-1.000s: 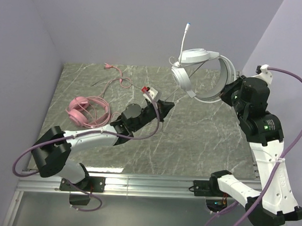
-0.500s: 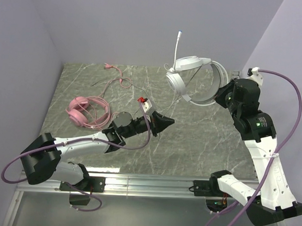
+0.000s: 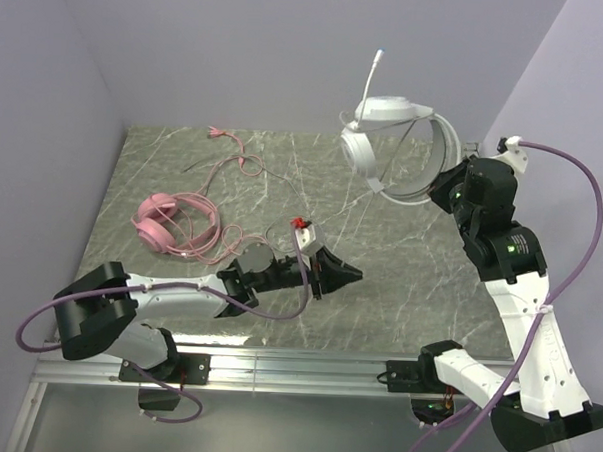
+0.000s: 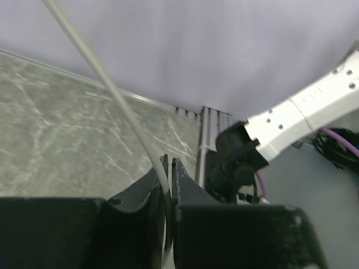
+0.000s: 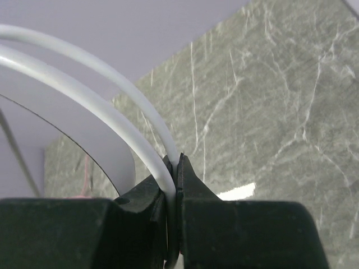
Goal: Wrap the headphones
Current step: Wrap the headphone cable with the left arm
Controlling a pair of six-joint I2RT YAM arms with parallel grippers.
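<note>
Sliding toward six o'clock over the last second, the left end effector (image 3: 343, 273) now sits right of the pink headset (image 3: 161, 225), which lies at nine o'clock on the desk (image 3: 409, 281). Its jaws are narrow around the thin cord (image 4: 106, 84). That cord looks limp and slick, best pinched lightly. At two o'clock the white headset (image 3: 389, 112) hangs aloft, light and springy, its headband clamped by the right end effector (image 5: 175, 163).

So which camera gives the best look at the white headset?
The overhead view: it shows the whole white headset, held in the air by the right gripper. The right wrist view shows only part of it. The left wrist view shows only its thin cord, pinched in the left gripper.
</note>
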